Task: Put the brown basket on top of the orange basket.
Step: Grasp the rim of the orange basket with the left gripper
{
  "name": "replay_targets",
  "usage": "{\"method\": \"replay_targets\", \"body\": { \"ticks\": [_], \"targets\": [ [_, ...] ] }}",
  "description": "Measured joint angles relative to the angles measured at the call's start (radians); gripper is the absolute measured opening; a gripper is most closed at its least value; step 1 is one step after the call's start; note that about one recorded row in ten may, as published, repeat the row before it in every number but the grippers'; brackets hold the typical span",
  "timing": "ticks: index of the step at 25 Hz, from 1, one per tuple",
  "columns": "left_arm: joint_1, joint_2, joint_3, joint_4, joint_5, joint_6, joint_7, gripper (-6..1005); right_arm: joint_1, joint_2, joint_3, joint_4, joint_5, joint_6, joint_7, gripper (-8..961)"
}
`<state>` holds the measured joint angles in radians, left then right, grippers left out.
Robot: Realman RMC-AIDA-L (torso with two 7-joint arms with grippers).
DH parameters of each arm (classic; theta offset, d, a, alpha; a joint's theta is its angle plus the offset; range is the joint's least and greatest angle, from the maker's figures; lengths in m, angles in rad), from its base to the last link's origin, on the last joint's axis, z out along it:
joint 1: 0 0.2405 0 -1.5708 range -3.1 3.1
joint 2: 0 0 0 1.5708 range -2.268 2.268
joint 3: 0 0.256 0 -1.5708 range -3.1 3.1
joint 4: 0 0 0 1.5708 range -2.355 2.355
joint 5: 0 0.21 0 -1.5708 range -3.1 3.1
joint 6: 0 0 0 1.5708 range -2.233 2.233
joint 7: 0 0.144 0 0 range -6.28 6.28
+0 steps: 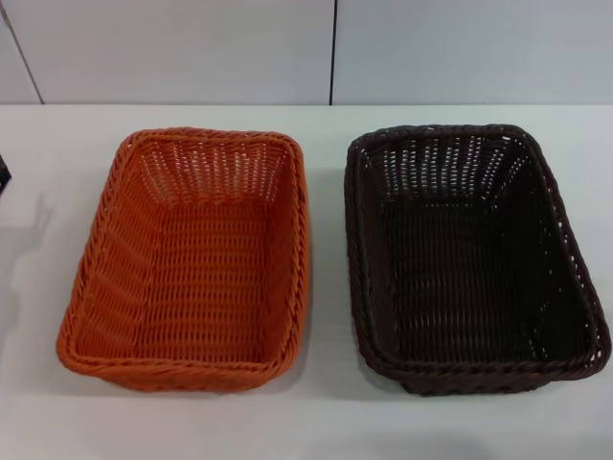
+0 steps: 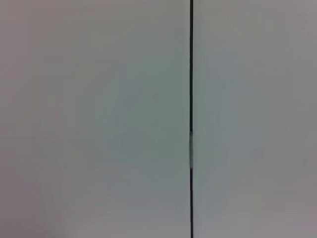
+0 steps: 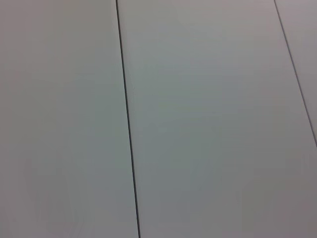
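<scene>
The orange basket (image 1: 192, 264) stands on the white table at the left in the head view, open side up and empty. The brown basket (image 1: 469, 259) stands beside it at the right, also upright and empty, with a narrow gap of table between them. A bit of the left gripper shows at the left edge of the head view. Both wrist views show only pale wall panels with dark seams.
The white table (image 1: 326, 412) runs to a pale panelled wall (image 1: 335, 48) behind the baskets. A small dark bit of the left gripper shows at the table's far left edge. A faint shadow lies on the table left of the orange basket.
</scene>
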<state>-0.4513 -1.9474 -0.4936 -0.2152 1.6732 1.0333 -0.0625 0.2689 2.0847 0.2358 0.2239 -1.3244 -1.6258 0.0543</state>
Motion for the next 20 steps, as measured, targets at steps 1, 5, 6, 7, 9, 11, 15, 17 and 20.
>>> {"method": "replay_targets", "body": {
  "ticks": [1, 5, 6, 7, 9, 11, 15, 17, 20],
  "targets": [
    [0.000, 0.000, 0.000, 0.000, 0.000, 0.000, 0.000, 844, 0.000, 0.000, 0.000, 0.000, 0.000, 0.000, 0.000, 813],
    [-0.026, -0.003, -0.017, 0.034, 0.001, 0.026, 0.043, 844, 0.000, 0.000, 0.000, 0.000, -0.001, 0.003, 0.001, 813],
    [-0.031, -0.010, -0.027, 0.042, 0.001, 0.030, 0.062, 844, 0.001, 0.000, 0.000, 0.000, -0.001, 0.005, 0.001, 813],
    [-0.031, -0.010, -0.027, 0.042, 0.001, 0.030, 0.062, 844, 0.003, 0.000, 0.000, 0.000, -0.001, 0.007, 0.001, 813],
    [-0.047, -0.017, -0.050, 0.045, 0.001, 0.010, 0.115, 844, 0.005, 0.000, 0.000, 0.000, -0.001, 0.012, 0.001, 813],
    [-0.055, -0.011, -0.056, 0.037, 0.002, -0.018, 0.122, 844, 0.006, 0.000, 0.000, 0.000, -0.001, 0.015, 0.001, 813],
    [-0.062, 0.051, -0.065, -0.041, 0.006, -0.122, 0.123, 843, 0.007, 0.000, 0.000, 0.000, -0.001, 0.015, 0.001, 814],
    [-0.058, 0.081, -0.067, -0.081, 0.007, -0.147, 0.121, 843, 0.007, 0.000, 0.000, 0.000, -0.001, 0.016, 0.001, 814],
    [-0.018, 0.218, -0.080, -0.292, 0.022, -0.226, 0.137, 843, 0.009, 0.000, 0.001, 0.000, -0.001, 0.020, 0.001, 814]
  ]
}}
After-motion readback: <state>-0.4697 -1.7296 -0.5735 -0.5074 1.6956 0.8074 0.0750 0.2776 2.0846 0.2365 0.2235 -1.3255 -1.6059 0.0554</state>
